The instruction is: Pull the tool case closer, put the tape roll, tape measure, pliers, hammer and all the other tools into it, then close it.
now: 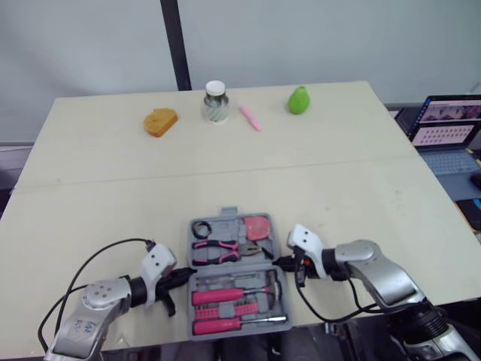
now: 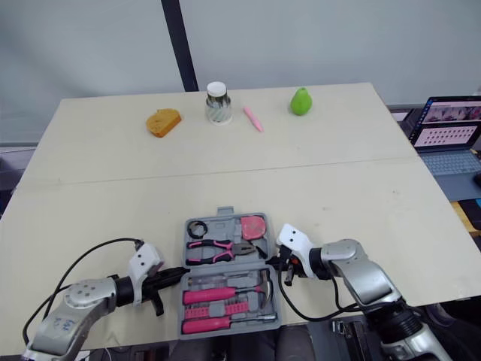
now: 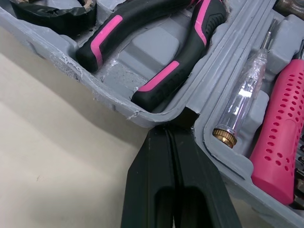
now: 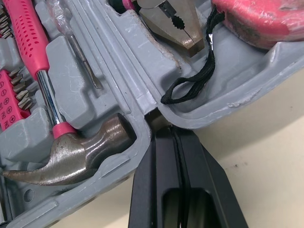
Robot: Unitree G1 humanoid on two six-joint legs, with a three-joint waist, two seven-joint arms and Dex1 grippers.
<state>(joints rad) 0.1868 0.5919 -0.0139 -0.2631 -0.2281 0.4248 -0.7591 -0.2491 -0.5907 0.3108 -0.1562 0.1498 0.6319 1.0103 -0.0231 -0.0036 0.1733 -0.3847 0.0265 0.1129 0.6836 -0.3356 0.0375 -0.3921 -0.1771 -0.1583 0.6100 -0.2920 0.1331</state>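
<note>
Two halves of the gray tool case (image 1: 228, 216) are lying open and flat near the front edge of the worktop (image 1: 90, 188), between the two arms. The tape roll (image 1: 201, 229), pliers (image 1: 222, 250) and pink tape measure (image 1: 257, 226) are sitting in the far half. The hammer (image 4: 71, 156), a pink screwdriver (image 1: 218, 326) and a clear tester pen (image 3: 247, 95) are resting in the near half. Packing is looking finished, so closing is probably the step in hand.

The left end effector (image 3: 170, 130) is holding its fingers together, with the tips touching the case's left side at the hinge line. The right end effector (image 4: 175, 130) is doing the same on the right side, clamping nothing.

The case is looking like stiff moulded plastic with thin, slightly flexible walls, and the steel tools are likely making it weighty. Its smooth shell is likely to slide on the worktop when pushed. A hold under the far rim, beside the carry handle, is seeming best for folding that half over. The tape measure's loose black cord (image 4: 192, 85) is trailing near the rim and could get pinched.

Well beyond, a jar (image 1: 216, 101), a pink pen (image 1: 250, 118) and a green pear (image 1: 299, 99) are standing along the far side.
</note>
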